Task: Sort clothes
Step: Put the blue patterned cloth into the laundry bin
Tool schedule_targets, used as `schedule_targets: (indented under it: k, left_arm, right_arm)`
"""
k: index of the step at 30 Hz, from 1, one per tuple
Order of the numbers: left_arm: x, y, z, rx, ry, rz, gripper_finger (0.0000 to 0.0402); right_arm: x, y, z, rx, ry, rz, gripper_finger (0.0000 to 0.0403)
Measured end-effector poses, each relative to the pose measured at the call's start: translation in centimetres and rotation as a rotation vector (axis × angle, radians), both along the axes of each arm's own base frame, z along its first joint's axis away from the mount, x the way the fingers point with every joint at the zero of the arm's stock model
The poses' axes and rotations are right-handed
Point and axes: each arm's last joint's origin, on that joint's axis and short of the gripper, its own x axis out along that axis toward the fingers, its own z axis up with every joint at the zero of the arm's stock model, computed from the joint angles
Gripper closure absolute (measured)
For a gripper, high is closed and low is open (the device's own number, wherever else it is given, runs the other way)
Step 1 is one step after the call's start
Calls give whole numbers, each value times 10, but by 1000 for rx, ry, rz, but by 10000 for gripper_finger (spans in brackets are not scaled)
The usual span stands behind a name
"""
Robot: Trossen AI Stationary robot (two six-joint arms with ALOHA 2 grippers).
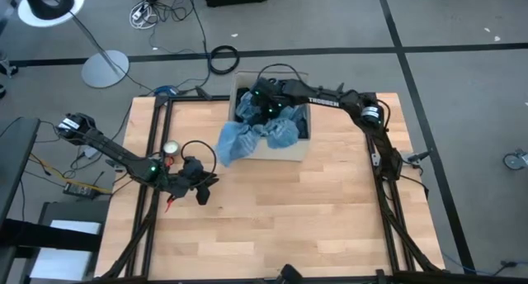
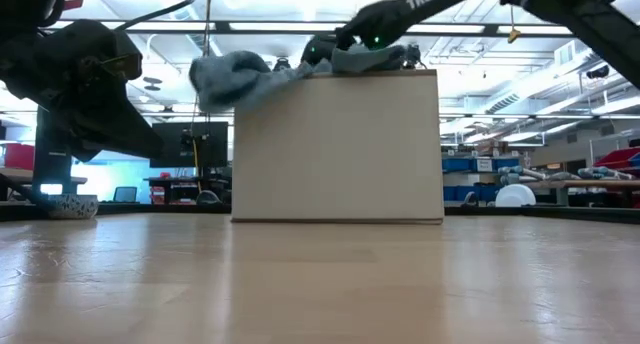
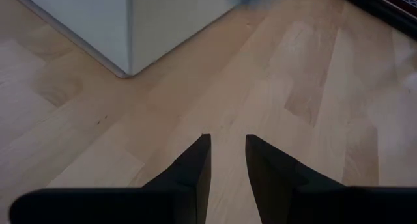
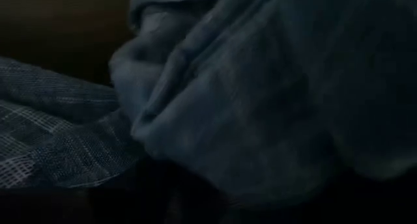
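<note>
A tan cardboard box (image 1: 289,148) stands at the table's far middle, and it also shows in the low view (image 2: 335,149). It holds a heap of clothes. A pale blue shirt (image 1: 235,139) hangs over the box's left rim, with one end clear of the table; it shows in the low view (image 2: 235,76) too. My right gripper (image 1: 264,102) is down inside the box among the clothes. Its wrist view shows only pale blue cloth (image 4: 260,107) and a grey-white patterned piece (image 4: 52,133) close up, and its fingers are hidden. My left gripper (image 3: 228,160) is open and empty over bare wood, left of the box.
A small round object (image 1: 171,148) and a red object (image 1: 169,203) lie by the left arm near the table's left rail. Bare wood (image 1: 313,218) stretches from the box to the near edge. The box corner (image 3: 127,71) stands ahead of my left gripper.
</note>
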Motion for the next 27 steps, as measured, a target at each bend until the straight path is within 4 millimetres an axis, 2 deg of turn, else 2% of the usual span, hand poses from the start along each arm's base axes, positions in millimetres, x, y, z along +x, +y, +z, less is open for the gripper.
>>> schedule_targets:
  k: [6, 10, 14, 20, 27]
  left_arm:
    - [0, 0, 0, -1, -1, 0, 301]
    - [0, 0, 0, -3, -3, -1, 301]
    - [0, 0, 0, -4, -4, -1, 301]
    - [0, 0, 1, -5, -7, -1, 301]
    - [1, 0, 1, -6, -9, -1, 301]
  right_arm:
    - [3, -10, -40, -24, 144, -47, 175]
    - [2, -5, -36, -56, 167, -27, 174]
    - [-7, 5, 0, -93, 109, -15, 174]
    - [-40, 23, 86, -172, -58, -25, 174]
    - [-62, 63, 139, -227, -184, 78, 174]
